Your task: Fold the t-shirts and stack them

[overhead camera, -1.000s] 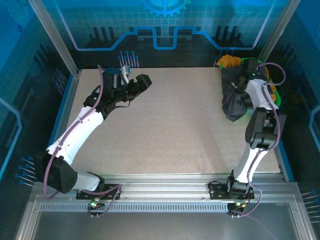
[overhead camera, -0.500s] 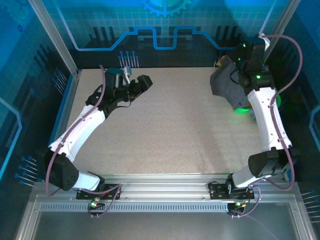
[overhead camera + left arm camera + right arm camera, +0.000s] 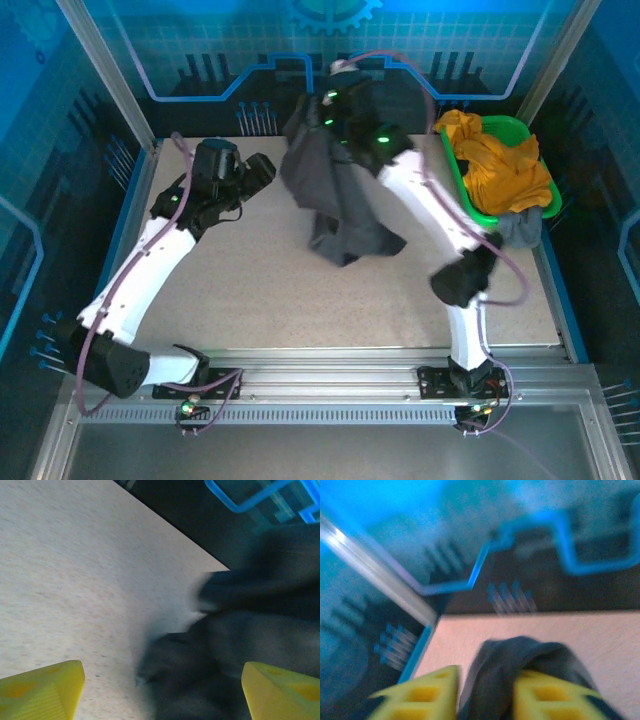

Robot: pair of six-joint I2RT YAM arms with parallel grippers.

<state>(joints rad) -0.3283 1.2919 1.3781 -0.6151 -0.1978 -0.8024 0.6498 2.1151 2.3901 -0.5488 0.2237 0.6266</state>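
Observation:
A dark charcoal t-shirt (image 3: 340, 205) hangs in a bunch from my right gripper (image 3: 335, 100), raised over the back middle of the table, and its lower end rests on the tabletop. In the right wrist view the yellow fingers (image 3: 432, 692) stand apart, with the dark t-shirt (image 3: 520, 655) loose between them and draped over the right one. My left gripper (image 3: 262, 168) is open just left of the cloth. Its wrist view shows the dark t-shirt (image 3: 240, 630) ahead, between the spread tips of the left gripper (image 3: 162, 685). A mustard-orange t-shirt (image 3: 500, 165) fills the basket, with a lighter grey one (image 3: 518, 228) at its near end.
The green plastic basket (image 3: 452, 170) sits at the back right corner. The speckled tabletop (image 3: 300, 300) spreads bare in front of the hanging cloth. Blue enclosure walls and aluminium posts ring the table.
My right arm has swung from the basket to the back middle, carrying the dark t-shirt out; its fingers have parted. The left gripper pulled back slightly leftward, still open.

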